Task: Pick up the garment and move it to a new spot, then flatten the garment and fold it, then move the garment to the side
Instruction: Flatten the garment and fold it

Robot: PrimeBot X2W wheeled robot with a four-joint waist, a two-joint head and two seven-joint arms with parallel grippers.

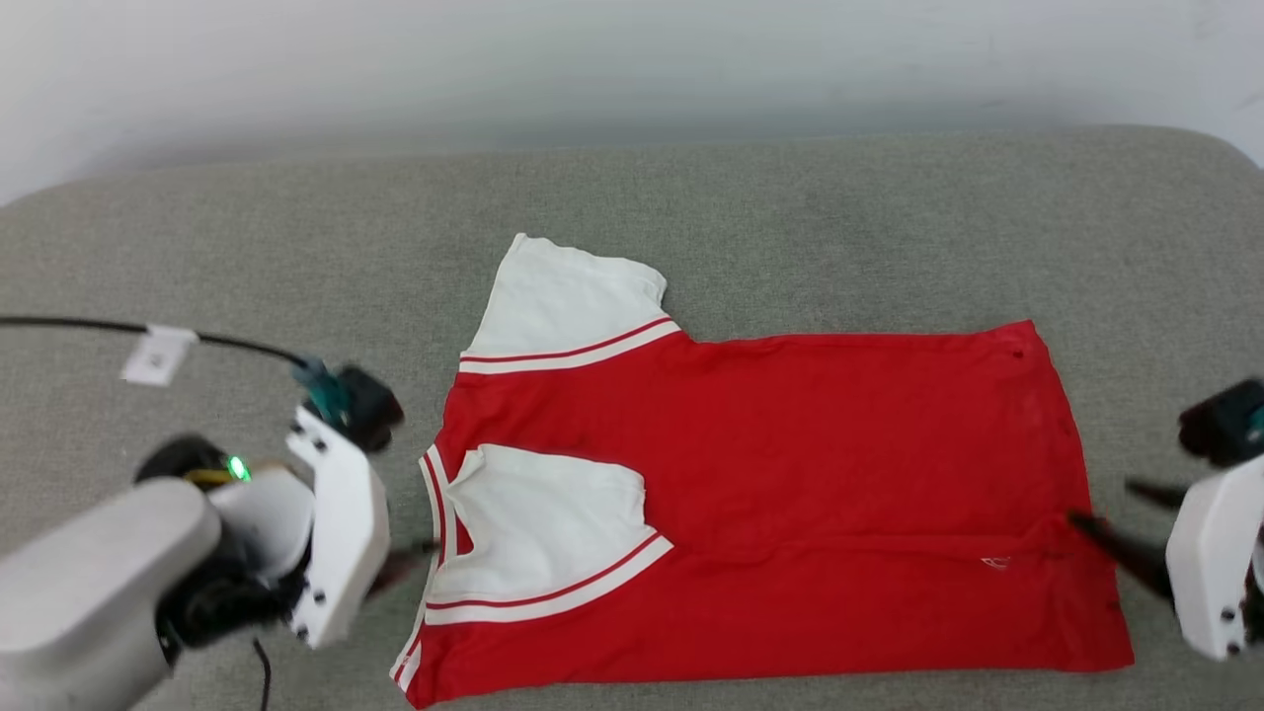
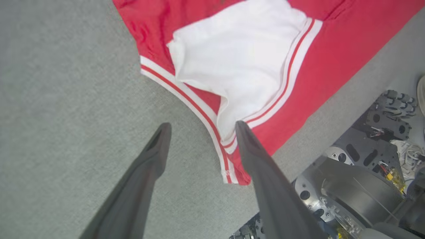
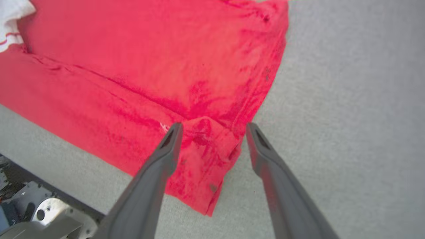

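The garment is a red shirt with white striped-trim sleeves, spread flat on the grey padded table. Its collar end points left and its hem right. The near long edge is folded over, so one sleeve lies on top of the red body. My left gripper is open at the collar end; in the left wrist view its right fingertip hovers over the sleeve's striped trim. My right gripper is open at the hem; in the right wrist view its fingers straddle the folded hem corner.
A black cable with a white tag runs over the table at the left. The robot's metal base sits just below the table's near edge, also seen in the right wrist view. Bare grey surface surrounds the shirt.
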